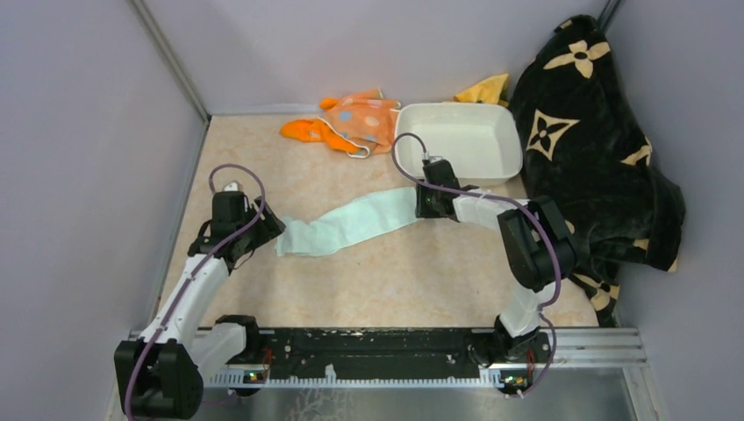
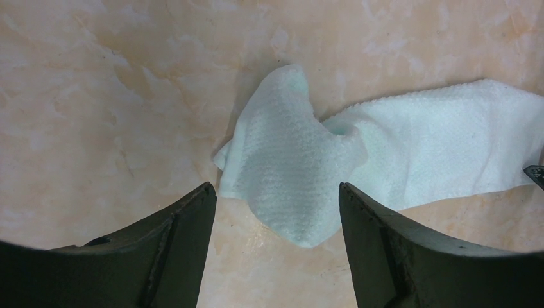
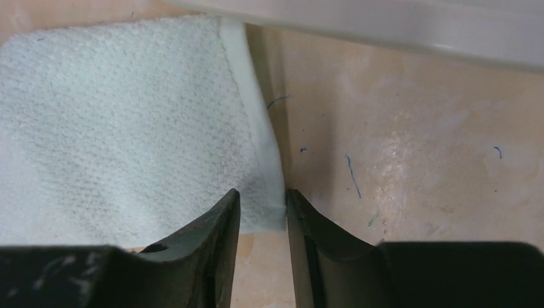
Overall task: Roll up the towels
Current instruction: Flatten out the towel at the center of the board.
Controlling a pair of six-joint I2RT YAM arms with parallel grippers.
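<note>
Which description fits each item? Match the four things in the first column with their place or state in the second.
Column one:
1. mint green towel
2. white tub
3. black blanket with tan flowers
4. left gripper

Column two:
a. open, hovering over one end of a cloth
b. laid out flat in a long strip
c. heaped against the right wall
d. empty, standing toward the back wall

Pairs: 1-b, 2-d, 3-c, 4-a
</note>
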